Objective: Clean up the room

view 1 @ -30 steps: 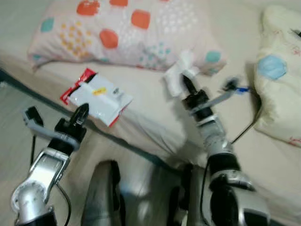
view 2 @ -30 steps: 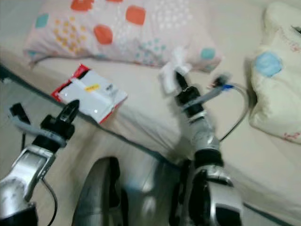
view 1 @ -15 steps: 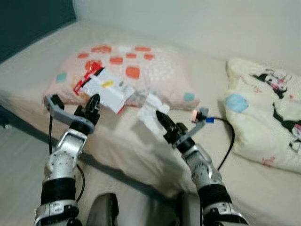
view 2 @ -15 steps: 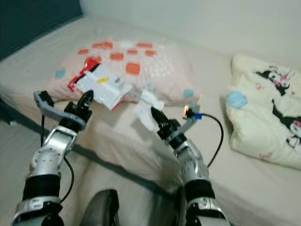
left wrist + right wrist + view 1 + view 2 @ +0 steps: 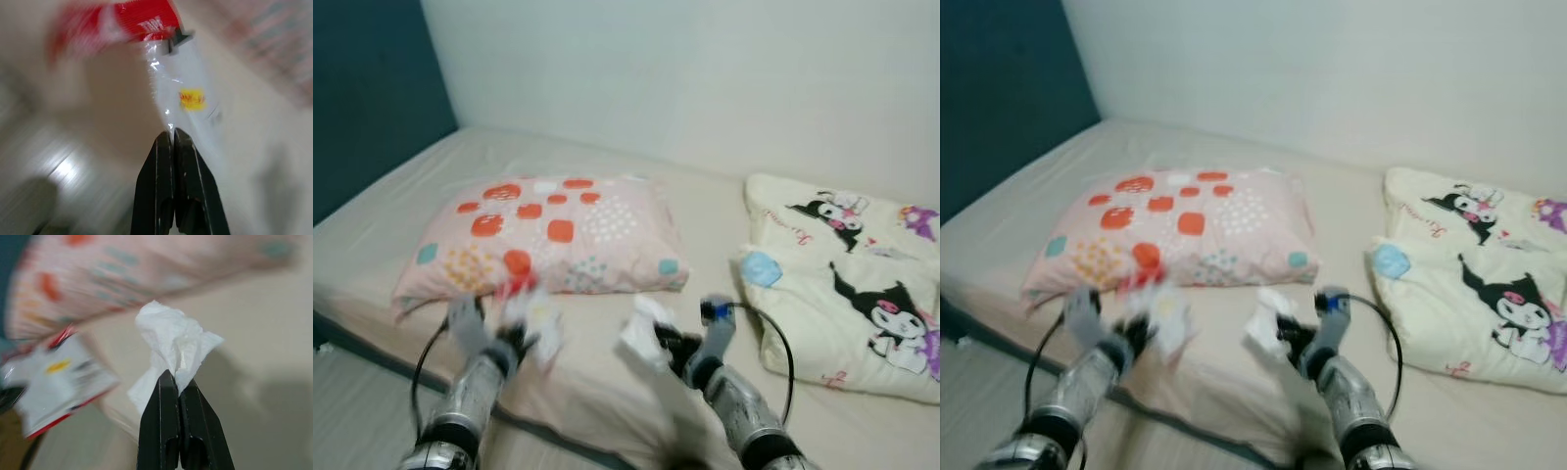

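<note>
Your two silver arms end in black parts; each hand has two long black fingers, with a looping black cable.

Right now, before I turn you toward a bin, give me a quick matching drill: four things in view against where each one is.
Things:
1. crumpled tissue
2. red and white wrapper
3. spotted pillow
4. cartoon-print blanket

Places:
A. lying on the bed, on the robot's left side
B. pinched in the right claw
C. piled on the bed, on the robot's right side
D. pinched in the left claw

Pairs: 1-B, 2-D, 3-A, 4-C
</note>
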Tool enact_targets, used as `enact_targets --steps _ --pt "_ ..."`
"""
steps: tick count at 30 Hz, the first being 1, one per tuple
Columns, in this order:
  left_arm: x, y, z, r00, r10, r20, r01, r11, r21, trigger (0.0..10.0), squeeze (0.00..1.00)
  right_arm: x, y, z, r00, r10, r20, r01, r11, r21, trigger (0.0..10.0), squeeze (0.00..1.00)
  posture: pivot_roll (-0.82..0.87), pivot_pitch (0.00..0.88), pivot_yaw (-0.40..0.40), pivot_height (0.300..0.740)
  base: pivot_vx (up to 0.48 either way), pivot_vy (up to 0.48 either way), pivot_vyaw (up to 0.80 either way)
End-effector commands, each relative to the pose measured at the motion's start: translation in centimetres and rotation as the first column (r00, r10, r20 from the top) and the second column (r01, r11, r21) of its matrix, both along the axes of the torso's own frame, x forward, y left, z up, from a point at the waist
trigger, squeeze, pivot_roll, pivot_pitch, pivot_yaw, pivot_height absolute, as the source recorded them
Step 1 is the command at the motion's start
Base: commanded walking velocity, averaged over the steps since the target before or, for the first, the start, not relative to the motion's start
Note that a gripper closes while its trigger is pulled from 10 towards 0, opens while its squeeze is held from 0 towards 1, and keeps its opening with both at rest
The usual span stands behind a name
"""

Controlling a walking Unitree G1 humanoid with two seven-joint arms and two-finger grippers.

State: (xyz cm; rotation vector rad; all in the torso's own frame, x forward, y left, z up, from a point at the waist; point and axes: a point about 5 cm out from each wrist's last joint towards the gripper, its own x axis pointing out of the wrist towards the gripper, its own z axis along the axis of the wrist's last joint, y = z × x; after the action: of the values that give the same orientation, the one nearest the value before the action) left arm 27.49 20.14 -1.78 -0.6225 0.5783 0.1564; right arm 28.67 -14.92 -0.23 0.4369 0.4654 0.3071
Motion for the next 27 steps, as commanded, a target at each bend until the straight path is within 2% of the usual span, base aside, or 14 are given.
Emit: enact_targets --steps 1,2,4,5,6,9,10,18,23,26,27 --pt "-0.8 0.9 -0.7 0.998 0.034 -0.046 -0.032 0.998 0.047 10.0 0.00 -0.5 0.3 -0.7 0.999 0.013 -0.035 -0.015 0.999 -0.043 2.0 0.00 0.09 0.000 -0.029 0.666 0.000 0.000 0.00" --pt "-1.6 1.3 -1.3 0.995 0.063 -0.078 -0.060 0.997 0.048 10.0 0.00 -0.8 0.2 -1.1 0.998 0.017 -0.058 -0.020 0.998 -0.062 1.2 0.00 0.09 0.000 -0.032 0.671 0.000 0.000 0.00" --pt "-2.1 1.5 -1.7 0.992 0.082 -0.100 -0.078 0.996 0.049 10.0 0.00 -1.0 0.1 -1.4 0.997 0.018 -0.074 -0.023 0.997 -0.077 1.2 0.00 0.09 0.000 -0.032 0.676 0.000 0.000 0.00" --pt "-2.7 1.6 -2.2 0.988 0.091 -0.125 -0.084 0.995 0.055 10.0 0.00 -1.3 0.0 -1.7 0.995 0.020 -0.094 -0.029 0.995 -0.096 8.0 0.00 0.09 0.000 -0.033 0.681 0.000 0.000 0.00" --pt "-3.4 1.6 -2.7 0.984 0.095 -0.152 -0.087 0.994 0.061 10.0 0.00 -1.5 -0.1 -2.0 0.993 0.017 -0.113 -0.030 0.993 -0.114 5.1 0.00 0.09 0.000 -0.033 0.686 0.000 0.000 0.00" --pt "-3.8 1.6 -3.0 0.981 0.096 -0.168 -0.086 0.994 0.065 10.0 0.00 -1.7 -0.2 -2.1 0.992 0.015 -0.125 -0.031 0.992 -0.125 5.1 0.00 0.09 0.000 -0.033 0.691 0.000 0.000 0.00" --pt "-4.5 1.5 -3.5 0.977 0.094 -0.192 -0.081 0.994 0.073 10.0 0.00 -1.8 -0.4 -2.3 0.991 0.011 -0.137 -0.029 0.990 -0.136 10.0 0.00 0.08 0.000 -0.033 0.696 0.000 0.000 0.00" --pt "-6.0 1.4 -4.5 0.967 0.086 -0.241 -0.065 0.993 0.094 10.0 0.00 -2.4 -0.8 -3.0 0.984 -0.006 -0.181 -0.030 0.980 -0.196 10.0 0.00 0.09 0.000 -0.039 0.726 0.000 0.000 0.00" --pt "-5.9 1.3 -4.4 0.968 0.087 -0.235 -0.067 0.993 0.092 10.0 0.00 -2.6 -1.2 -3.1 0.986 -0.002 -0.169 -0.038 0.970 -0.239 10.0 0.00 0.09 0.000 -0.043 0.740 0.000 0.000 0.00" --pt "-5.6 1.0 -4.3 0.972 0.075 -0.224 -0.056 0.994 0.089 10.0 0.00 -3.7 -1.3 -4.1 0.968 0.028 -0.248 -0.112 0.937 -0.332 10.0 0.00 0.08 0.000 -0.052 0.740 0.000 0.000 0.72" --pt "-5.6 1.0 -4.3 0.972 0.075 -0.224 -0.056 0.994 0.089 10.0 0.00 -3.7 -1.3 -4.1 0.968 0.028 -0.248 -0.112 0.937 -0.332 10.0 0.00 0.08 0.000 -0.052 0.740 0.000 0.000 0.77"
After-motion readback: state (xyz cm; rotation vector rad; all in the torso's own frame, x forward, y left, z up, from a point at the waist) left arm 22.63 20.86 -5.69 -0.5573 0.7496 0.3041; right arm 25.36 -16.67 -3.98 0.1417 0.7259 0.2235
